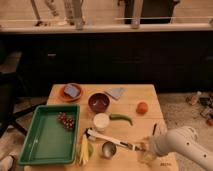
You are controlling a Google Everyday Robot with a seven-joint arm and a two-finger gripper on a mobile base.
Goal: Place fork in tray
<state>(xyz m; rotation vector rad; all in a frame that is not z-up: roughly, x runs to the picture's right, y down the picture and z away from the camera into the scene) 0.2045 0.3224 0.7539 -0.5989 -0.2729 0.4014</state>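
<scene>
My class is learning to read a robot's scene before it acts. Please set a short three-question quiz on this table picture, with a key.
1. True or false: the grapes lie inside the green tray.
2. What rests on the orange plate? A) a banana B) a blue block C) a metal cup
3. Short answer: which item's end lies closest to the gripper at the table's near edge?

Key: 1 true; 2 B; 3 the white-handled utensil, at its dark tip.
</scene>
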